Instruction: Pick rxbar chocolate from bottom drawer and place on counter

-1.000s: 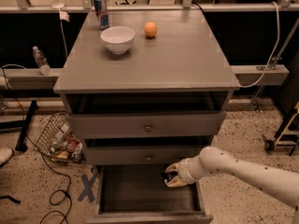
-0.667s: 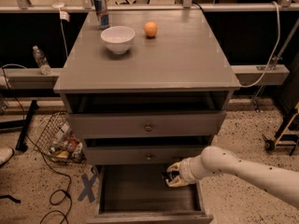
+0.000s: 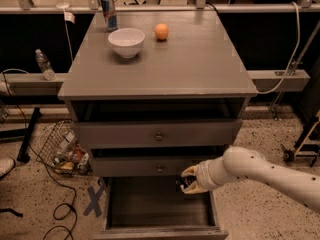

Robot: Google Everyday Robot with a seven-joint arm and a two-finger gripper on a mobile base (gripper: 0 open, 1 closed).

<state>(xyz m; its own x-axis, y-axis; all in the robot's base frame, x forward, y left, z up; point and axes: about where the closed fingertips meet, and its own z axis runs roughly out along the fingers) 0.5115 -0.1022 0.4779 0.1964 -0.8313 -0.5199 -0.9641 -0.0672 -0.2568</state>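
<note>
The bottom drawer (image 3: 160, 229) is pulled open at the foot of the grey cabinet, and its inside is dark. My gripper (image 3: 187, 181) is at the drawer's back right, just under the middle drawer's front. Its pale fingers (image 3: 190, 171) are closed on a small dark flat thing, the rxbar chocolate (image 3: 181, 183), held well above the drawer floor. The white arm (image 3: 270, 173) reaches in from the right. The counter (image 3: 185, 64) is the broad grey top of the cabinet.
On the counter stand a white bowl (image 3: 126, 41), an orange (image 3: 161, 31) and a can (image 3: 108, 13) at the back. Two upper drawers with round knobs (image 3: 159, 136) sit slightly open. A wire basket (image 3: 62, 149) and cables lie on the floor at left.
The gripper with the dark bar has risen slightly inside the bottom drawer, toward the middle drawer's front. Nothing else has moved.
</note>
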